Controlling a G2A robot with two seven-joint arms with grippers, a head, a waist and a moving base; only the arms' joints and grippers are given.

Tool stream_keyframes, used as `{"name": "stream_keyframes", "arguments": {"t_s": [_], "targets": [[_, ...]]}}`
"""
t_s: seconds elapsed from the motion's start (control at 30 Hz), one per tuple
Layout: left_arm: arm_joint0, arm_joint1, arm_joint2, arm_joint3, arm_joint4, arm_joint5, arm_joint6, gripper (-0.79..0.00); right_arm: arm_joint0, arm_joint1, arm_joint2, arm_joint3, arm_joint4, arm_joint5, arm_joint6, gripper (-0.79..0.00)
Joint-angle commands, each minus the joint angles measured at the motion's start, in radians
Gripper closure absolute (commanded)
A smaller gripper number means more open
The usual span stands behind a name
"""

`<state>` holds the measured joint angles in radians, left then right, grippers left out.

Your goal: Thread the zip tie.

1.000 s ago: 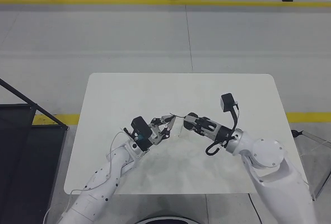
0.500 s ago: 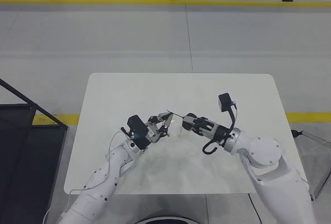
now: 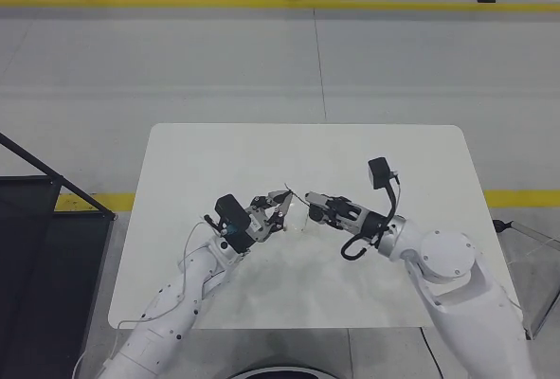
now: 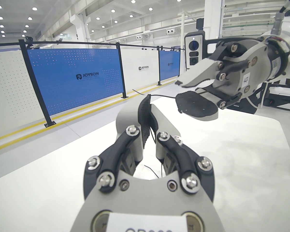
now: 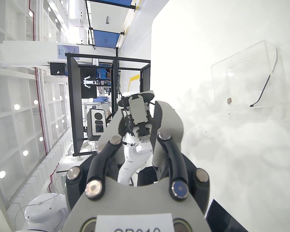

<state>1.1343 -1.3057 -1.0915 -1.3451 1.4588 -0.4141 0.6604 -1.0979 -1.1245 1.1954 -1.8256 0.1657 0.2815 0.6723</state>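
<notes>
Black zip tie [image 4: 164, 95], clamped in left tool [image 4: 148, 107] at frame centre, points right. Right tool [image 4: 181, 92], fingers apart, faces its tip.

A large industrial test hall is indicated: a white table [image 3: 213, 152] is set on grey flooring marked with yellow lines [image 3: 526, 198], bordered by blue barrier panels [image 4: 75, 78] and lit by rows of ceiling lights [image 4: 133, 1].

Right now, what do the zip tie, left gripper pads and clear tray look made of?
Black zip tie: thin, flexing in a curve; likely nylon. Pads on left gripper: matte black, dimpled; probably rubber. The clear tray: see-through, glossy edges; acrylic or similar plastic, can't tell which.
</notes>
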Motion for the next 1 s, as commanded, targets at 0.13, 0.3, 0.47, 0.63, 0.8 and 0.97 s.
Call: {"name": "stream_keyframes", "arguments": {"t_s": [0.13,0.3,0.47,0.63,0.8,0.97], "targets": [[-0.001,0.0,0.001,0.001,0.001,-0.002,0.0,0.0,-0.002,0.0,0.002,-0.001,0.004,-0.007,0.002,-0.388],[-0.001,0.0,0.002,0.002,0.0,-0.001,-0.002,0.0,-0.001,-0.001,-0.004,-0.002,0.007,-0.019,0.003,-0.339],[-0.002,-0.001,0.003,0.003,-0.001,-0.001,-0.003,0.0,0.009,-0.004,-0.021,0.004,0.001,-0.018,0.002,-0.277],[-0.003,-0.001,0.003,0.005,-0.002,0.0,0.0,0.0,0.024,-0.007,-0.039,0.012,-0.011,-0.009,0.005,-0.259],[-0.003,-0.001,0.003,0.007,-0.002,-0.001,0.001,0.0,0.031,-0.009,-0.046,0.017,-0.013,-0.007,0.002,-0.194],[-0.003,-0.001,0.003,0.008,0.0,-0.002,0.005,0.0,0.033,-0.01,-0.047,0.019,-0.012,-0.006,0.003,-0.142]]}}
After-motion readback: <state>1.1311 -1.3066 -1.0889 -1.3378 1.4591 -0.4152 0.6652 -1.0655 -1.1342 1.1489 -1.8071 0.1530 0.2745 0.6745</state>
